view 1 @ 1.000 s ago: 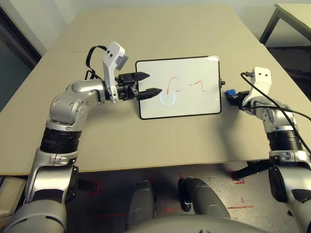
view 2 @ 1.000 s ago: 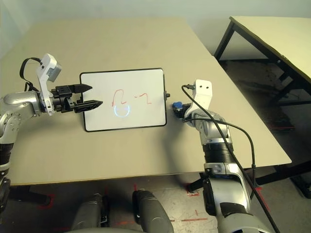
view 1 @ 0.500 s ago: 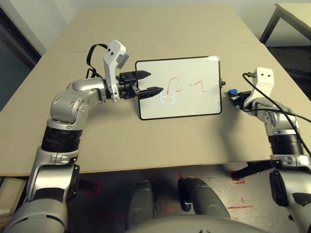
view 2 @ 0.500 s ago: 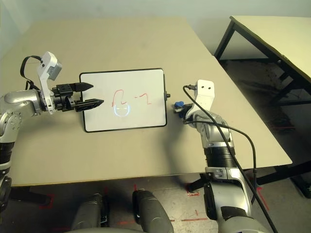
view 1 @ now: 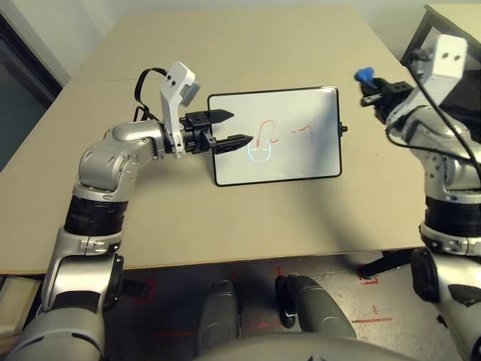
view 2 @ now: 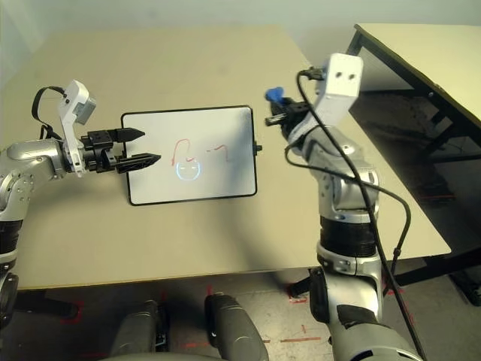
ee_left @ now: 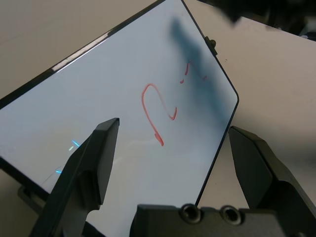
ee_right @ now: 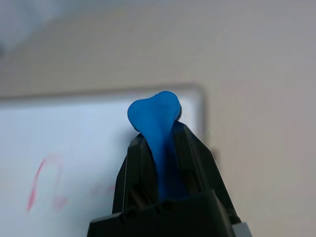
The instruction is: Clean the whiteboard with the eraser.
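Note:
The whiteboard (view 1: 275, 135) lies flat mid-table, black-framed, with red scribbles (view 1: 264, 132) and a bluish ring glare. My left gripper (view 1: 227, 128) is open, its fingers (ee_left: 96, 163) spread over the board's left edge. My right gripper (view 1: 373, 85) is raised high beside the board's far right corner, shut on the blue eraser (view 1: 364, 74), which pokes out past the fingertips (ee_right: 154, 111). The right wrist view looks across the board's right part at a slant.
The tan table (view 1: 248, 218) has bare surface all round the board. A second table (view 2: 421, 68) with black legs stands to the right, across a gap of dark floor.
My right arm has lifted the eraser from the table beside the board's right edge, up and toward the far right corner. The left gripper has stayed put.

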